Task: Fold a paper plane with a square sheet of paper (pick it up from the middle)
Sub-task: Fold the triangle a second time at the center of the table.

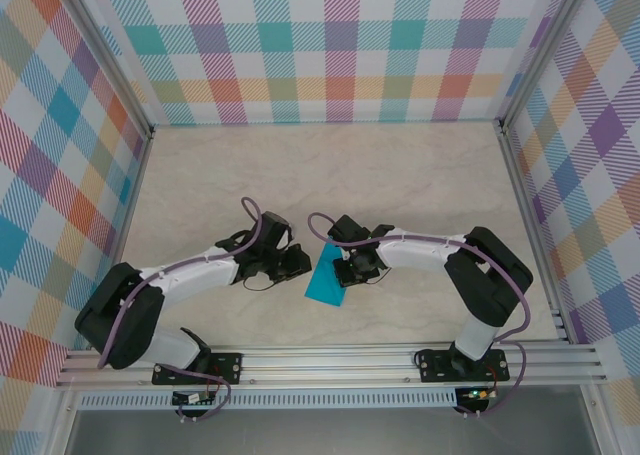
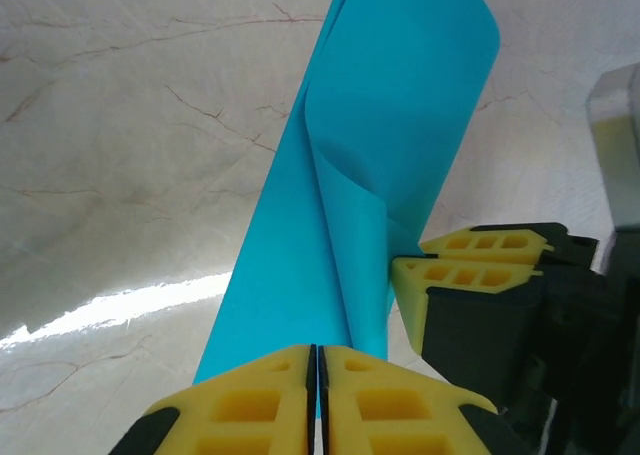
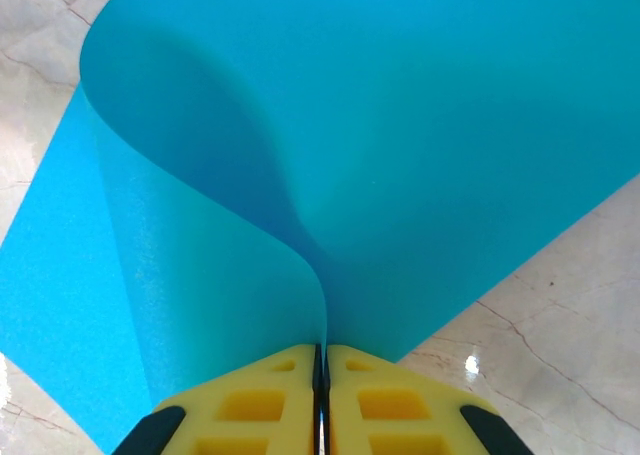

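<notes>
Wide bare table [image 1: 400, 175] is left open beyond the arms, right back to the checked wall [image 1: 340, 45]. The middle is crowded: the left gripper [image 1: 298, 263] and right gripper [image 1: 348, 268] are close together, only the right one clamped on the square sheet of paper [image 1: 325, 285], and its curled flap is raised between them. Little passage is left there.

I see a pale marbled desk [image 1: 400, 175] boxed in on three sides by walls [image 1: 330, 45] of pastel plaid, aluminium rails [image 1: 340, 360] along its near edge, and a bright glare [image 2: 120, 305] on its surface.
</notes>
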Controlling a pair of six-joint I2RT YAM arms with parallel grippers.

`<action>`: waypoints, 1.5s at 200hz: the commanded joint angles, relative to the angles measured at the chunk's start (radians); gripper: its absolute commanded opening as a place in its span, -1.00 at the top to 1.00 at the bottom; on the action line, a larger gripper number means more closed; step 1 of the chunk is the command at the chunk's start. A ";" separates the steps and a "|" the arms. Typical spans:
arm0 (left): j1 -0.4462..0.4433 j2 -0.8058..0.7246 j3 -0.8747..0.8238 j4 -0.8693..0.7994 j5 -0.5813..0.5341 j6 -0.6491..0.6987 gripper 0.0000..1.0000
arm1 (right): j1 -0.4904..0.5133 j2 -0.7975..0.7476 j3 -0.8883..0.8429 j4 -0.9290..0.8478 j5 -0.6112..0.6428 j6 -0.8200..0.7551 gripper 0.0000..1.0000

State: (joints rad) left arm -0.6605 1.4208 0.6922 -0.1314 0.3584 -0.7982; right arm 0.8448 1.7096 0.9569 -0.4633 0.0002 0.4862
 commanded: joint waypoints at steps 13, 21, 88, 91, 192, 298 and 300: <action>-0.038 0.075 0.047 0.098 0.016 -0.031 0.84 | -0.006 0.008 -0.023 0.007 0.014 0.014 0.80; -0.042 0.096 0.047 0.124 0.012 -0.045 0.87 | -0.005 0.008 -0.025 0.009 0.016 0.017 0.80; -0.074 0.178 0.061 0.228 0.017 -0.084 0.91 | -0.005 0.003 -0.050 0.033 0.018 0.027 0.80; -0.074 0.179 0.062 0.230 0.020 -0.083 0.91 | -0.004 0.003 -0.050 0.032 0.017 0.028 0.80; -0.093 0.240 0.083 0.202 0.011 -0.053 0.90 | -0.004 0.004 -0.047 0.038 0.020 0.026 0.79; -0.092 0.295 0.052 0.255 -0.001 -0.057 0.93 | -0.005 0.028 -0.048 0.050 0.011 0.038 0.79; -0.093 0.295 0.052 0.255 -0.003 -0.059 0.92 | -0.004 0.030 -0.048 0.051 0.010 0.040 0.79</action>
State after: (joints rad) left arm -0.7395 1.6901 0.7563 0.0891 0.3695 -0.8673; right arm 0.8440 1.7008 0.9329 -0.4286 -0.0006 0.5125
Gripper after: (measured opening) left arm 0.047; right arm 0.105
